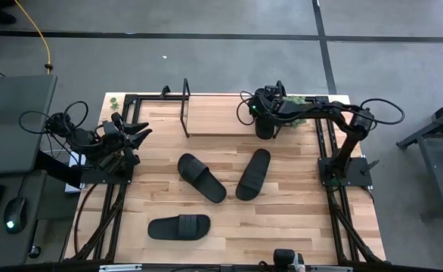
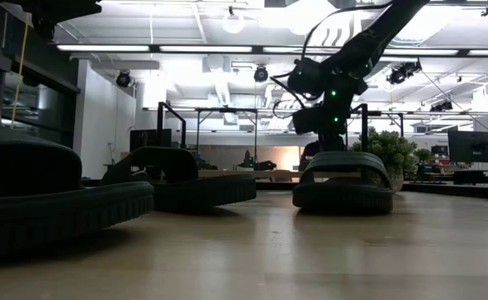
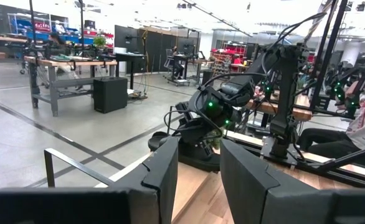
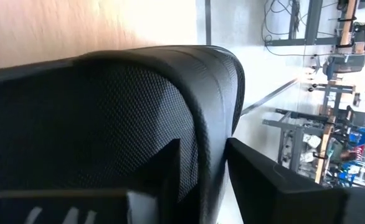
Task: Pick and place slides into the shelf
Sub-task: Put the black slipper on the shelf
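Three black slides lie sole-down on the table: one in the middle (image 1: pixel 201 177), one right of it (image 1: pixel 253 174), one near the near edge (image 1: pixel 178 227). A fourth slide (image 1: pixel 265 126) is in my right gripper (image 1: pixel 263 113), shut on it, over the right end of the shelf (image 1: pixel 221 117), a light board with black tube end frames at the far edge. In the right wrist view this slide (image 4: pixel 108 112) fills the picture. My left gripper (image 1: pixel 134 134) waits open at the table's left edge, touching nothing. My right gripper pinches the slide by the side edge of its sole (image 4: pixel 210 155). One finger (image 4: pixel 170 174) lies on the textured inner side and the other (image 4: pixel 270 186) on the outer side. The fingers come from above, pointing down. The slide is held about level below them over the shelf board; whether it touches the board, I cannot tell.
The shelf's left end frame (image 1: pixel 184 106) stands upright, and bare board lies between it and the held slide. Black rails run along the table's left (image 1: pixel 116 204) and right (image 1: pixel 335 204) sides. A small green plant (image 1: pixel 293 102) sits beyond the shelf's right end.
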Controlling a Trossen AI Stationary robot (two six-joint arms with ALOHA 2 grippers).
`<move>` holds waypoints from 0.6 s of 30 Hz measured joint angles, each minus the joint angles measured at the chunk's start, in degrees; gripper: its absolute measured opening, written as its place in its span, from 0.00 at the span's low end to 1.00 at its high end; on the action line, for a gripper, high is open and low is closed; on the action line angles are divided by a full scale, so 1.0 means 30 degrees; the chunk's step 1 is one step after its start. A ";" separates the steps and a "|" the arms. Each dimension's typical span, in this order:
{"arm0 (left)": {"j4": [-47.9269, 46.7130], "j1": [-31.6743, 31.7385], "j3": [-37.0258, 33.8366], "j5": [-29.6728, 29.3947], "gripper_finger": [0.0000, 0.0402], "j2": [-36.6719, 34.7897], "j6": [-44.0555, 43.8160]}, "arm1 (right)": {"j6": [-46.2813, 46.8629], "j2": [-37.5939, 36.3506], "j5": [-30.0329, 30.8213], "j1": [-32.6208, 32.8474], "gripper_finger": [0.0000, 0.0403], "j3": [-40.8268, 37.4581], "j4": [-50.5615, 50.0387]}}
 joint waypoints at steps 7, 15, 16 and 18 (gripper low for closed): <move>-0.0015 0.0000 0.0000 0.0000 0.26 -0.0007 -0.0002 | 0.0396 -0.0929 -0.1724 0.0000 0.30 0.0000 -0.0597; -0.0022 0.0000 0.0000 0.0000 0.26 -0.0007 -0.0002 | 0.1099 -0.1300 -0.2682 -0.0029 0.30 0.0003 -0.1383; -0.0015 -0.0007 0.0000 0.0001 0.26 -0.0007 -0.0002 | 0.1219 -0.1300 -0.2678 -0.0029 0.30 0.0007 -0.1444; -0.0021 -0.0006 0.0000 0.0000 0.26 0.0000 -0.0002 | 0.1236 -0.1300 -0.2678 -0.0029 0.30 0.0015 -0.1542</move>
